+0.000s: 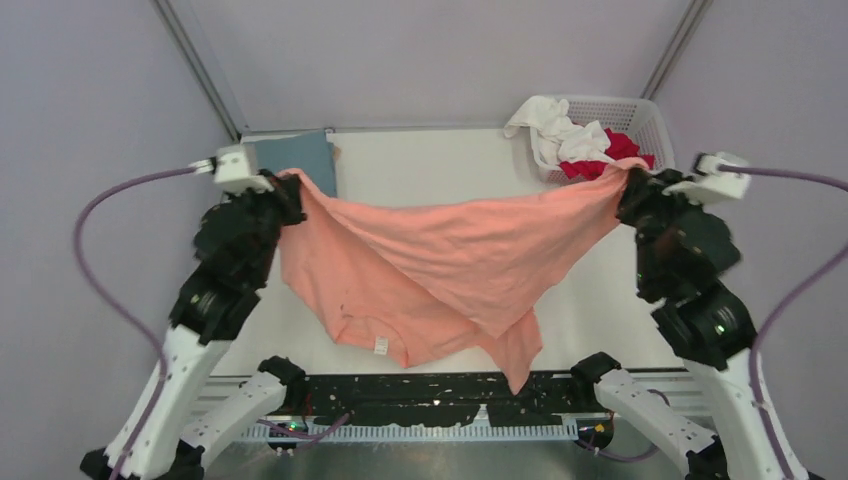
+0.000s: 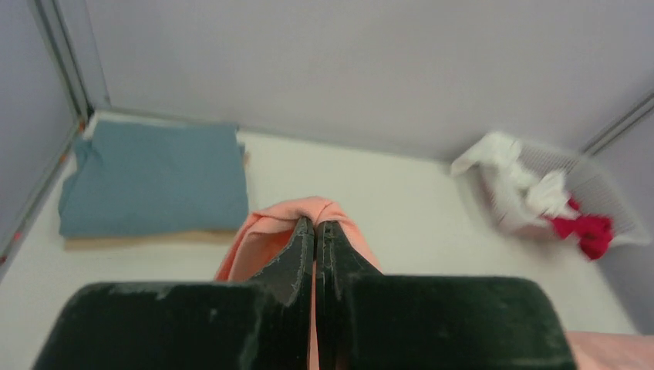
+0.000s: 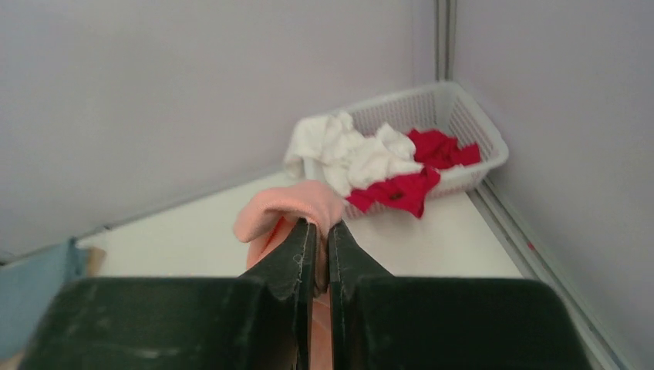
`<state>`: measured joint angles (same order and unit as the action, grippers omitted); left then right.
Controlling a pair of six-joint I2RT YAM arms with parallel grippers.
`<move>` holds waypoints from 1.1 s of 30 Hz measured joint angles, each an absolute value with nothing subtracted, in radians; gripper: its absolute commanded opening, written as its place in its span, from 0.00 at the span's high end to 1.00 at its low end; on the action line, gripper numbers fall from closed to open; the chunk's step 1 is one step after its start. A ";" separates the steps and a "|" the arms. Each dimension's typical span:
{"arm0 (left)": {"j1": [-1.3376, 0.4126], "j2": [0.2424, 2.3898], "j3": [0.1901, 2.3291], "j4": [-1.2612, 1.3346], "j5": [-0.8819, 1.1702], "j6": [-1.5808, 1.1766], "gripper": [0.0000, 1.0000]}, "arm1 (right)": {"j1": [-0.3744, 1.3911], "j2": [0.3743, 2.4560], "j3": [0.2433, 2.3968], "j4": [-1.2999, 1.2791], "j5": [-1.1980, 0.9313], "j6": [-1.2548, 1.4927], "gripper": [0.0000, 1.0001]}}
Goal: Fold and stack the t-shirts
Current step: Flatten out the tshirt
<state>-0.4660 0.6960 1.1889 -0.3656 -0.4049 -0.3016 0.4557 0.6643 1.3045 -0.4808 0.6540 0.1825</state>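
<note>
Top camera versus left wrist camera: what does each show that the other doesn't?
Only the top view: the whole pink shirt sagging between the left pincer and right pincer. Only the left wrist view: a close look at the left jaws pressed shut on a pink fold. Both: the folded blue shirt at far left, and the basket holding a white shirt and a red shirt.

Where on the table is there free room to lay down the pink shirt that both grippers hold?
The table is bare along the far side, between the folded teal shirt and the basket, and on the basket's near side. Crowded: both far corners. Under the pink shirt is hidden.
</note>
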 measured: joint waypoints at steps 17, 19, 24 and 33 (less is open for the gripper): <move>-0.342 1.702 1.238 -0.488 -0.317 -0.448 1.00 | 0.169 1.444 0.991 -0.429 0.564 0.350 0.89; -0.341 1.734 1.280 -0.489 -0.306 -0.448 0.97 | 0.163 1.474 0.995 -0.388 0.562 0.350 0.88; -0.338 1.809 1.371 -0.492 -0.271 -0.435 0.36 | 0.160 1.547 1.025 -0.337 0.556 0.347 0.42; -0.336 1.771 1.383 -0.514 -0.247 -0.439 0.00 | 0.201 1.480 1.051 -0.425 0.577 0.335 0.05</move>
